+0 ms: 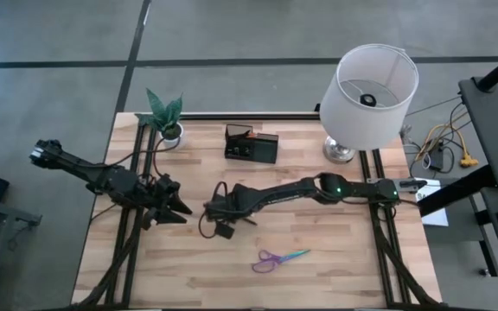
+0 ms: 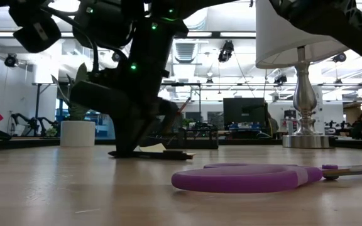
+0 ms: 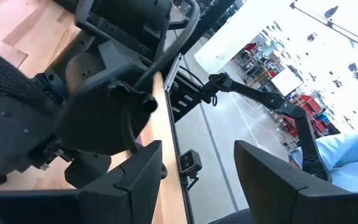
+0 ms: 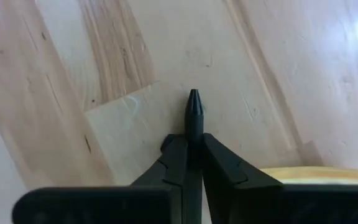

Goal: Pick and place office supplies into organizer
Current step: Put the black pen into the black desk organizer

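My right gripper (image 1: 213, 207) is near the table's middle, pointing down at the wood, shut on a thin dark pen (image 4: 194, 106). A yellow sticky-note pad (image 4: 316, 175) lies right beside its fingers. The purple-and-teal scissors (image 1: 279, 257) lie flat nearer the near edge, and their purple handle (image 2: 244, 177) is large in the low view. The black organizer (image 1: 251, 144) stands on the table toward the far edge. My left gripper (image 1: 175, 207) is open just left of the right gripper, above the table, holding nothing. My right gripper pinches the dark pen between its two fingers (image 4: 222, 158) close to the pen's pointed end (image 4: 194, 98), which sticks out past the fingertips. The fingers come from above, slanting down, right over the wood. The rest of the pen shows past the gripper, low over the wood.
A white pot with a green plant (image 1: 167, 117) stands at the far left corner, and a white lamp (image 1: 370, 86) at the far right. Bare wood (image 1: 335, 259) lies right of the scissors. My two arms are close together at the table's middle.
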`<state>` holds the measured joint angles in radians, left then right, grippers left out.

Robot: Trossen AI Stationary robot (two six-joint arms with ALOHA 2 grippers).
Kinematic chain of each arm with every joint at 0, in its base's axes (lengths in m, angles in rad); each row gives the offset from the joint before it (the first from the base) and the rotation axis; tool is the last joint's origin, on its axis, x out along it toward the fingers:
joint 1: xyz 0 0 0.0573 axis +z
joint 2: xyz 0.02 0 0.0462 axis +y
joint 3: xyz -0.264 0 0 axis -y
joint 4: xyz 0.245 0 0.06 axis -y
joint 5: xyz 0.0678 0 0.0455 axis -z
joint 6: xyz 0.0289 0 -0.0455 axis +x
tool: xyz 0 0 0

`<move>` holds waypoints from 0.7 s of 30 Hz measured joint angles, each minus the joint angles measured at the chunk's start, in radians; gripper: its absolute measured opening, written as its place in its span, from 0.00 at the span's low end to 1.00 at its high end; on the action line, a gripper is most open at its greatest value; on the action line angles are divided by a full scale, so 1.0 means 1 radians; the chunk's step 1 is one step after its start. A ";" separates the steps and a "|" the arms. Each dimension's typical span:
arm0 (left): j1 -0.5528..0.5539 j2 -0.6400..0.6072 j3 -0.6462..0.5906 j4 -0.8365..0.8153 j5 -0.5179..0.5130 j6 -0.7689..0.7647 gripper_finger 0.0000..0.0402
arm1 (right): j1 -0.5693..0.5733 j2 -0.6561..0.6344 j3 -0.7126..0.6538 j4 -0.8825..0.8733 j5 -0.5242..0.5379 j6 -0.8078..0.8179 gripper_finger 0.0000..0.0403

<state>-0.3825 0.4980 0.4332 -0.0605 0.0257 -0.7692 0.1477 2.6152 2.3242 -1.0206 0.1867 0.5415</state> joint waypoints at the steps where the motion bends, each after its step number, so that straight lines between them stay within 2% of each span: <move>1: 0.000 -0.003 0.000 0.000 0.000 0.000 0.46 | -0.002 0.000 0.006 -0.001 -0.014 0.000 0.05; 6: 0.000 -0.017 -0.001 0.000 0.000 0.018 0.46 | -0.009 -0.007 0.028 0.030 -0.072 0.005 0.04; 11: 0.001 -0.032 -0.001 -0.001 0.000 0.035 0.46 | -0.024 -0.067 0.027 0.077 -0.098 0.034 0.04; 18: 0.001 -0.087 -0.002 -0.005 -0.005 0.068 0.46 | -0.047 -0.144 0.029 0.081 -0.063 0.038 0.03; 21: 0.001 -0.110 -0.010 -0.019 -0.013 0.077 0.46 | -0.060 -0.185 0.029 0.082 0.011 0.038 0.03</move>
<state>-0.3817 0.3879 0.4233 -0.0799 0.0129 -0.6918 0.0876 2.4299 2.3535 -0.9383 0.1979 0.5797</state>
